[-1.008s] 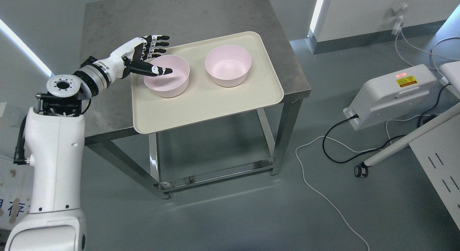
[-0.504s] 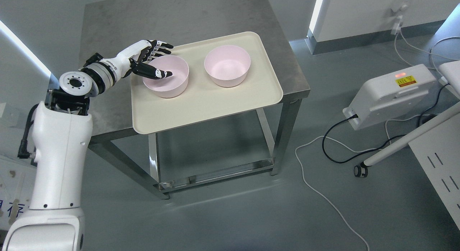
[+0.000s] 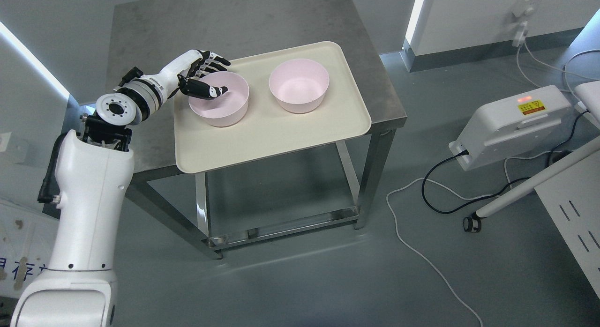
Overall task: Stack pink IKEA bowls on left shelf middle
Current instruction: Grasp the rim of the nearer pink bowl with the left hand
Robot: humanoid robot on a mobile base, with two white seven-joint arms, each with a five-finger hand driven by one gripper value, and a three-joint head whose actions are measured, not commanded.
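You see the left hand at the rim of the left bowl; its thumb reaches inside the bowl and the fingers curl over the far edge, so the hand is closing on the rim; the right bowl stands apart, just beside it; the 2 bowls sit on the cream tray on the steel table.

The left hand has closed in on the left pink bowl — thumb drawn back toward its near-left rim, fingers curling over the far rim — hand held nearly level.
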